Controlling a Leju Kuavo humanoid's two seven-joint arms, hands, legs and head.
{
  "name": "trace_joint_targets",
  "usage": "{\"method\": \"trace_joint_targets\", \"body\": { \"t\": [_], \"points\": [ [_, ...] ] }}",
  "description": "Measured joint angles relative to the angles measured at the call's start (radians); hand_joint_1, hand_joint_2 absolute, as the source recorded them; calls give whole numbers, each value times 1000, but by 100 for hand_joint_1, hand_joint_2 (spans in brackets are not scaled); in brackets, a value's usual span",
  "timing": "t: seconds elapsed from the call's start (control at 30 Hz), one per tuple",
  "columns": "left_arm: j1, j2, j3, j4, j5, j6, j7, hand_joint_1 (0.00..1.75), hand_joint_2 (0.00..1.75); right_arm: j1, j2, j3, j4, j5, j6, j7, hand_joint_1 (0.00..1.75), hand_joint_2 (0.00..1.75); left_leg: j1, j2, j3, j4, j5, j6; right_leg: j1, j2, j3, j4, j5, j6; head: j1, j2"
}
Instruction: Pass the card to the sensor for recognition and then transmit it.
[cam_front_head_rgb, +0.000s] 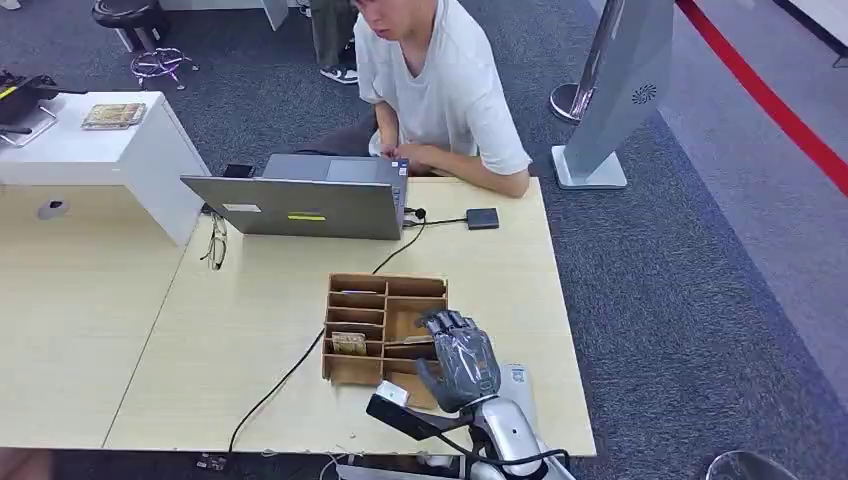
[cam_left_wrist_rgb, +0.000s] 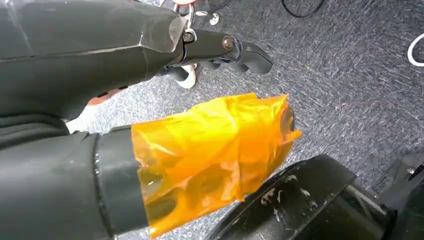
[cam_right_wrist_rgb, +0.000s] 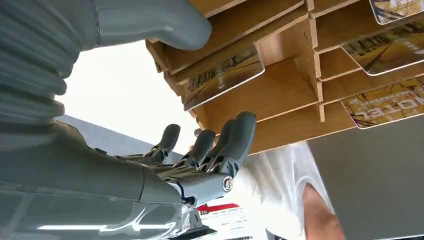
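A wooden card organizer (cam_front_head_rgb: 385, 300) stands near the table's front edge, with a yellow-brown card (cam_front_head_rgb: 349, 343) in its left column. My right hand (cam_front_head_rgb: 460, 358) hovers over the organizer's right column, fingers spread and holding nothing. In the right wrist view the thumb (cam_right_wrist_rgb: 165, 22) and fingers (cam_right_wrist_rgb: 220, 145) lie either side of a card (cam_right_wrist_rgb: 225, 75) that juts from a slot, without touching it. More cards (cam_right_wrist_rgb: 387, 102) sit in neighbouring slots. A small dark sensor (cam_front_head_rgb: 482, 218) lies on the table's far side, on a cable. My left hand (cam_left_wrist_rgb: 165, 45) hangs over the carpet, its thumb (cam_left_wrist_rgb: 215, 150) wrapped in orange tape.
A person in a white shirt (cam_front_head_rgb: 445, 80) sits across the table behind a grey laptop (cam_front_head_rgb: 305, 205). Glasses (cam_front_head_rgb: 215, 245) and a black cable (cam_front_head_rgb: 290, 370) lie on the table (cam_front_head_rgb: 200, 340). A white printed sheet (cam_front_head_rgb: 517, 383) lies under my right wrist. A white cabinet (cam_front_head_rgb: 110, 150) stands at the left.
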Motion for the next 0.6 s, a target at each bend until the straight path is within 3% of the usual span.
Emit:
{"method": "trace_joint_targets", "body": {
  "t": [0.17,0.33,0.6],
  "points": [
    [0,0,5,0,0,0,0,0,0,0,0,0,0,0,0,0,63,175,0,0,0,0,0,0,0,0,0,0,0,0,0,0],
    [0,0,6,0,0,0,0,0,0,0,0,0,0,0,0,0,77,175,0,0,0,0,0,0,0,0,0,0,0,0,0,0],
    [0,0,7,0,0,0,0,0,0,0,0,0,1,0,0,0,73,175,0,0,0,0,0,0,0,0,0,0,0,0,0,0]
  ]
}}
